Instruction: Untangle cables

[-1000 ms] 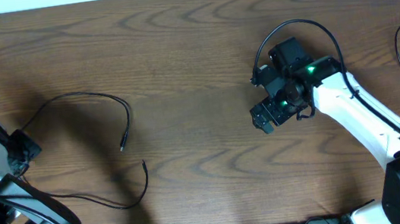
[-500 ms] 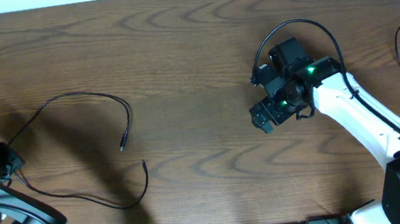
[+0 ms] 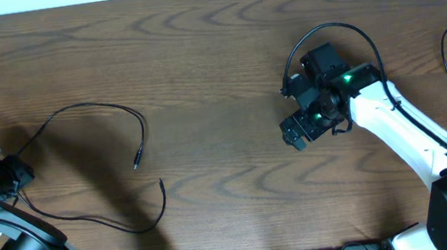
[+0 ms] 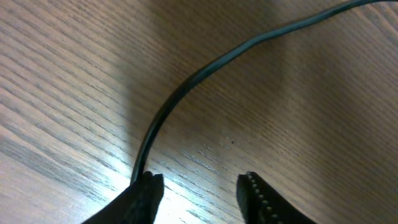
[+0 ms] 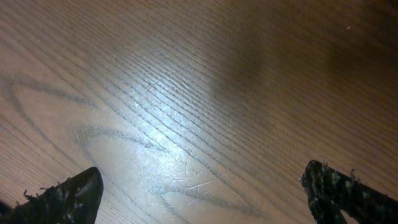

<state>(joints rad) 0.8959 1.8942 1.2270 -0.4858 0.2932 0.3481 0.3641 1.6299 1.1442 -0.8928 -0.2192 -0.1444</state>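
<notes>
**Open left gripper (image 4: 199, 183) beside the black cable (image 4: 166, 104)**

By the left edge of the table (image 3: 197, 51): jaws partly apart, bare wood between them, black cable running up against one fingertip, not clamped, then arcing toward the middle with its plug end loose. Right of centre: right gripper (image 5: 202, 186) spread wide over bare wood. At the right edge: second cable (image 3: 445, 59), looped.

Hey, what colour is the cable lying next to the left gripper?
Black, plain with no pattern. The cable shows best in the left wrist view.
</notes>
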